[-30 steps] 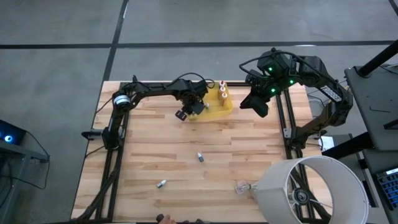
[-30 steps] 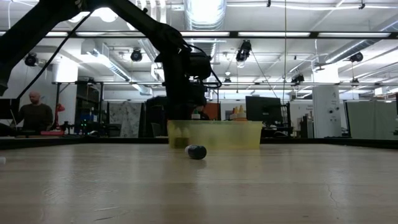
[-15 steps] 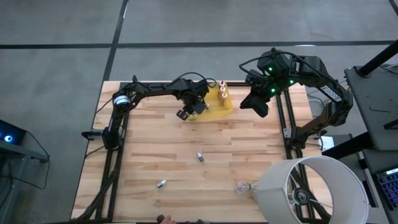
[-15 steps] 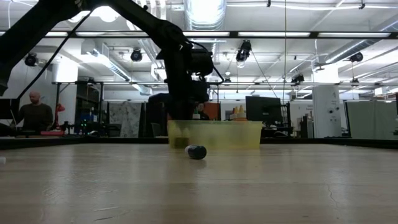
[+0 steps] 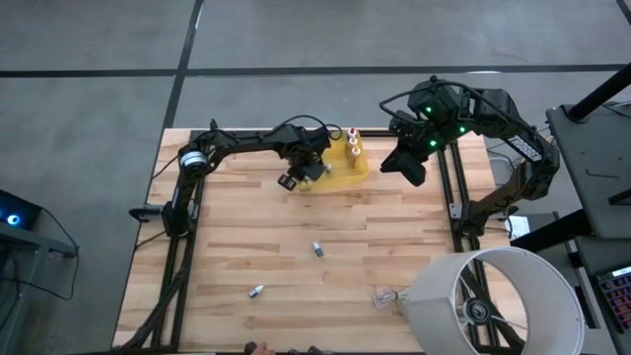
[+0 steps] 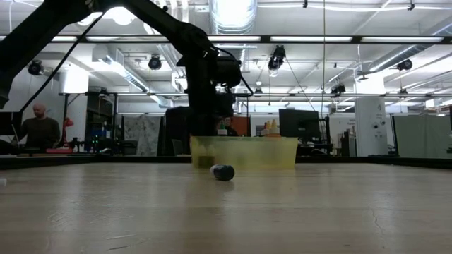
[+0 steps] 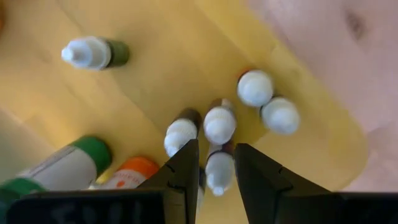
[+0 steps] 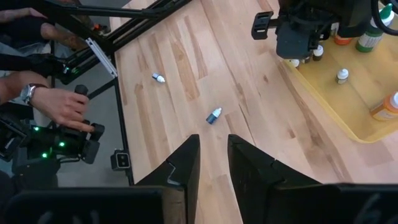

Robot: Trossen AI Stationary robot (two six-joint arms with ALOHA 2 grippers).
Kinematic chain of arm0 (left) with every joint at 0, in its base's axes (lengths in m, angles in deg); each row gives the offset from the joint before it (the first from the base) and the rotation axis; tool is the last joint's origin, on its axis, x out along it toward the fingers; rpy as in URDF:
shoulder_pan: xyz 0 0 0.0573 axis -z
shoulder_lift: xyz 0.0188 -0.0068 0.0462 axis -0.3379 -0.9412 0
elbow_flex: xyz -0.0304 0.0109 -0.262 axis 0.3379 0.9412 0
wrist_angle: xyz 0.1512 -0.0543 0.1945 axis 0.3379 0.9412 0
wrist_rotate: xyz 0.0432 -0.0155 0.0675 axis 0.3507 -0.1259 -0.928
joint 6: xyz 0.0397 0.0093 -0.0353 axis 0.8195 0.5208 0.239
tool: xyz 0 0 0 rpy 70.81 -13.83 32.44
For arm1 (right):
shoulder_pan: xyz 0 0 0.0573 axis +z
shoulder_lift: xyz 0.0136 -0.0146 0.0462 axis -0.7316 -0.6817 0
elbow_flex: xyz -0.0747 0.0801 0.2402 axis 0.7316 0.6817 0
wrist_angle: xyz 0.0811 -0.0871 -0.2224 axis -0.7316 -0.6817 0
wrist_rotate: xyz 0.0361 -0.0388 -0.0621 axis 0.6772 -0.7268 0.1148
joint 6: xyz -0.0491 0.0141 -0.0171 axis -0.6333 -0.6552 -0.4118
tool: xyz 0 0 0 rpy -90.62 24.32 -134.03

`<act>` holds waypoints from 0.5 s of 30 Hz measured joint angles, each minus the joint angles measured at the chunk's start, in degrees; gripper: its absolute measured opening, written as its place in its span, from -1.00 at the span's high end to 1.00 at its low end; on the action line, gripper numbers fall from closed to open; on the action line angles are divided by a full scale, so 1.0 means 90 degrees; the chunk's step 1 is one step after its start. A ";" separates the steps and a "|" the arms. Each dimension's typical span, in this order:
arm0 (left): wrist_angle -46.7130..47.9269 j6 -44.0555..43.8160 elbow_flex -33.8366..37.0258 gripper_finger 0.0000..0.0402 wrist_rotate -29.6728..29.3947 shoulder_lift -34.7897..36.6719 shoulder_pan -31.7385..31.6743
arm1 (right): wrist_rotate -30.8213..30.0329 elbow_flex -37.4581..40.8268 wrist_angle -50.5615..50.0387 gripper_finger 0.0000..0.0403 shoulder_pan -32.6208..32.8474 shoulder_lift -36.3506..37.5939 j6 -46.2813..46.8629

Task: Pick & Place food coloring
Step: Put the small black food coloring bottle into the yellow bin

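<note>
The translucent yellow tray (image 5: 347, 178) stands at the table's far middle and holds several food coloring bottles (image 7: 255, 87), most of them upright with white caps. My left gripper (image 7: 214, 146) points down over the tray's left end (image 5: 301, 176) and is part open just above one small white-capped bottle (image 7: 219, 175). Two more bottles lie loose on the wood, one mid-table (image 5: 317, 248) and one nearer the front (image 5: 255, 291). My right gripper (image 8: 213, 140) hangs high by the table's far right (image 5: 412, 166), its fingers a narrow gap apart with nothing between them. My left gripper is over the little bottle with its two fingers apart, coming from above and pointing down. The bottle stands upright, white tip up, beside other upright bottles. Whether its base rests on the tray floor is hidden by the bottle itself.
Taller bottles with a green cap (image 7: 81, 163) and an orange cap (image 7: 134, 171) stand in the tray. A clear glass bulb (image 5: 383, 296) and a white lampshade (image 5: 493, 301) sit at the near right. A person's hand (image 8: 62, 106) is beside the table's front edge.
</note>
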State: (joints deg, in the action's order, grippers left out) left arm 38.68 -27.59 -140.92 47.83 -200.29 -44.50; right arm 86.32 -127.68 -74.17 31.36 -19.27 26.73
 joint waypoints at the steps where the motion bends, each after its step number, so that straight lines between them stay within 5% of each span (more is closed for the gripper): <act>1: 0.0001 0.0000 0.0000 0.62 -0.0095 0.0000 0.0000 | 0.0000 0.0000 0.0000 0.63 -0.0002 0.0000 0.0000; 15: 0.0560 -0.0177 -0.0686 0.62 -0.0475 0.0015 0.0002 | 0.0000 0.0000 0.0002 0.60 -0.0002 0.0000 -0.0053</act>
State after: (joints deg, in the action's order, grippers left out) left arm 43.72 -29.18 -147.09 43.55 -200.16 -44.48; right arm 86.32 -127.68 -74.15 31.34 -19.27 26.25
